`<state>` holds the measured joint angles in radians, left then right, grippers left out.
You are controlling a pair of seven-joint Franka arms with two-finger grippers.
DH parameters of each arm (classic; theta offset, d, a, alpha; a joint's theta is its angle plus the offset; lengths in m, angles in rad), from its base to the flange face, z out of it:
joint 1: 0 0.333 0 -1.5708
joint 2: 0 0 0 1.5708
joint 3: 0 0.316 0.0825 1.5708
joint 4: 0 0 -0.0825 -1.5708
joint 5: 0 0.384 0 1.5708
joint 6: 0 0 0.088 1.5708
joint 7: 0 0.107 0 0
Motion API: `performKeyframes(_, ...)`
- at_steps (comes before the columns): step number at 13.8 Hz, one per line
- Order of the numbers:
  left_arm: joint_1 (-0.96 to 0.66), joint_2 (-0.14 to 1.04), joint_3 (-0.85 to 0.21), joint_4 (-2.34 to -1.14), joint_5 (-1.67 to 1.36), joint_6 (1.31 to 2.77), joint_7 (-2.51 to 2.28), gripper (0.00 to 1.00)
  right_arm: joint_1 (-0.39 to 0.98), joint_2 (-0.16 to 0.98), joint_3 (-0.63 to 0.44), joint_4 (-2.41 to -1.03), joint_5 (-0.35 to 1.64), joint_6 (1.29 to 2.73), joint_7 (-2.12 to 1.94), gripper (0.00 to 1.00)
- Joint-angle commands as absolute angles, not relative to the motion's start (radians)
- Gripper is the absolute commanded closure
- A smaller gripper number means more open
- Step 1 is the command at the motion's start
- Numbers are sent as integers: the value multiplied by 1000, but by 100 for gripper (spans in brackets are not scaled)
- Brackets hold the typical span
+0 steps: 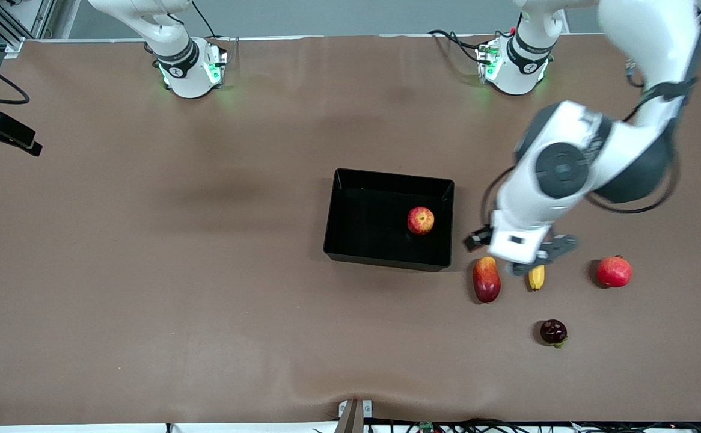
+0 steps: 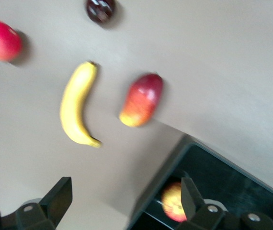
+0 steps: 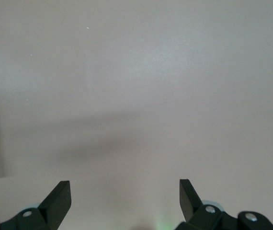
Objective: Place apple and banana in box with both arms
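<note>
The apple (image 1: 421, 220) lies inside the black box (image 1: 367, 230), near the wall toward the left arm's end; it also shows in the left wrist view (image 2: 174, 203) inside the box (image 2: 232, 177). The yellow banana (image 2: 76, 105) lies on the table beside the box; in the front view only its end (image 1: 536, 277) shows below the left arm. My left gripper (image 1: 519, 252) (image 2: 125, 194) is open and empty, up over the table between the box's edge and the banana. My right gripper (image 3: 124, 191) is open and empty over bare table; its arm waits.
A red-yellow mango-like fruit (image 1: 486, 279) (image 2: 141, 99) lies between box and banana. A pinkish-red round fruit (image 1: 614, 271) (image 2: 0, 40) lies toward the left arm's end. A dark maroon fruit (image 1: 553, 332) (image 2: 100, 9) lies nearer the front camera.
</note>
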<state>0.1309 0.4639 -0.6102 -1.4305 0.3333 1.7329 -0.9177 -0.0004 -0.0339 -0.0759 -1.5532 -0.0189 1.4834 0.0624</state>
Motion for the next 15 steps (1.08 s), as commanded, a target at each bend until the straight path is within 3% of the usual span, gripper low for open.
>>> performKeyframes(1,219,422,-620,-1440,333,1687,-784,0,-11,-37,-75,-1552,-15,1509,77,0)
performKeyframes(6,342,475,-612,-1509,345,1724,-650,0,-2,-31,-74,-1551,-2,1514,74,0)
performKeyframes(12,503,500,-611,-1857,347,2118,-660,0,3,-31,-69,-1551,5,1503,75,0)
performKeyframes(15,540,564,-609,-1925,347,2291,-663,0,-2,-32,-71,-1549,5,1505,75,0)
